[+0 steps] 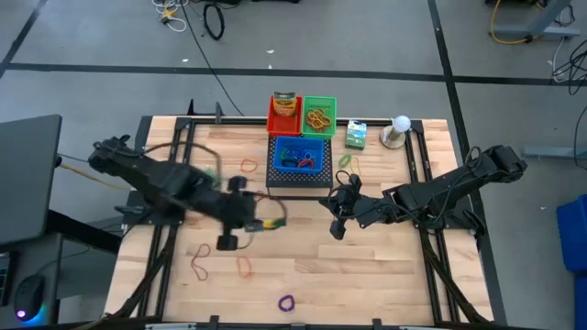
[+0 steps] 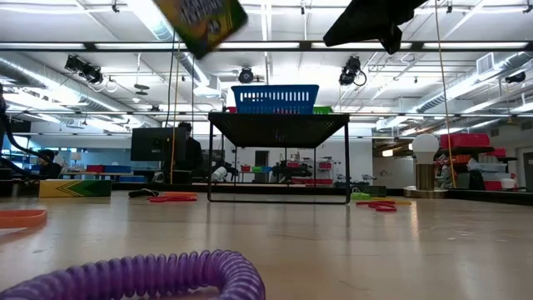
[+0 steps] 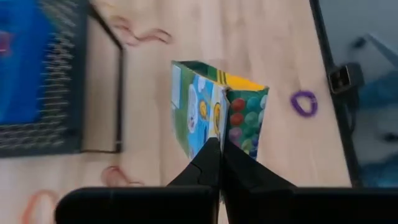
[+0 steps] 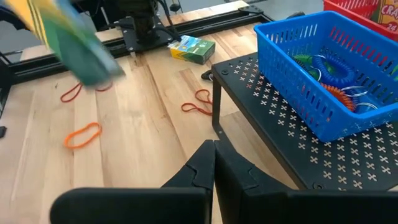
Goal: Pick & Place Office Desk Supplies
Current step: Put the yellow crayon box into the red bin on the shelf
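Observation:
My left gripper [image 1: 260, 222] is shut on a green-white box with a yellow end [image 3: 217, 102], held high over the table's middle left. The box shows blurred at the top of the low view [image 2: 204, 21] and in the right wrist view [image 4: 68, 37]. My right gripper [image 1: 337, 227] hovers shut and holds nothing in front of the black perforated stand [image 1: 300, 179], which carries a blue basket [image 1: 300, 154] with coloured loops. A purple loop [image 1: 287, 302] lies near the front edge. Rubber bands [image 1: 199, 266] lie flat on the wood. My left gripper pinches the box between its two fingers at the box's near edge [image 3: 217, 142], where two faces meet. The fingers slant down from the table's left. The box stands out beyond the fingertips, tilted and lifted clear of the table.
Red [image 1: 284, 112] and green [image 1: 319, 115] bins stand behind the blue basket. A second green-white box [image 1: 356, 135] and a white ball on a stand [image 1: 401, 126] sit at the far right. Another such box [image 4: 193, 48] lies by the black rails.

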`<action>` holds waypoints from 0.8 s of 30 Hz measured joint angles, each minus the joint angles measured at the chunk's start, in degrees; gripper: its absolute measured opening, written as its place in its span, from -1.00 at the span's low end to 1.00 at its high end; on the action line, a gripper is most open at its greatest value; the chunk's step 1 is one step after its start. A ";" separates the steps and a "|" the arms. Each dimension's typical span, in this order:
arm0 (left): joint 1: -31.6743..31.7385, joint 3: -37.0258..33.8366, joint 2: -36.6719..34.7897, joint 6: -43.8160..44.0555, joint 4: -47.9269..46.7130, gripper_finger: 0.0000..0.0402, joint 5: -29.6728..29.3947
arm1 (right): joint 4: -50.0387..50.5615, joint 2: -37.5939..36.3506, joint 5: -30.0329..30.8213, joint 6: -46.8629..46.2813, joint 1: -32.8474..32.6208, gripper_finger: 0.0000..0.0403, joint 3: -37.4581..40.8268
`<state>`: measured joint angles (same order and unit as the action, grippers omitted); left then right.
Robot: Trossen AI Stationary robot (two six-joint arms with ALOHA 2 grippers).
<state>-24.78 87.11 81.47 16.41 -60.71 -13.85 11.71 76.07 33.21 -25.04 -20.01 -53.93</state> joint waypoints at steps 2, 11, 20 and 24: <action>2.64 -1.61 1.33 -3.72 2.09 -0.98 5.16 | -0.51 0.00 0.00 0.03 0.00 -0.94 0.00; 13.07 -12.15 3.66 -14.05 14.02 -0.98 24.83 | -0.79 0.00 0.02 -0.02 0.00 -0.94 0.00; 15.90 -15.81 10.83 -13.01 13.21 -0.98 30.96 | -1.12 0.00 0.04 -0.14 -0.02 -0.94 -0.02; 15.90 -15.81 13.92 -12.57 13.40 -0.98 30.93 | -1.16 0.00 0.04 -0.13 -0.02 -0.94 -0.02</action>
<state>-8.88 71.31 95.39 3.84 -47.31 17.08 10.55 76.07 33.26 -25.17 -20.03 -53.95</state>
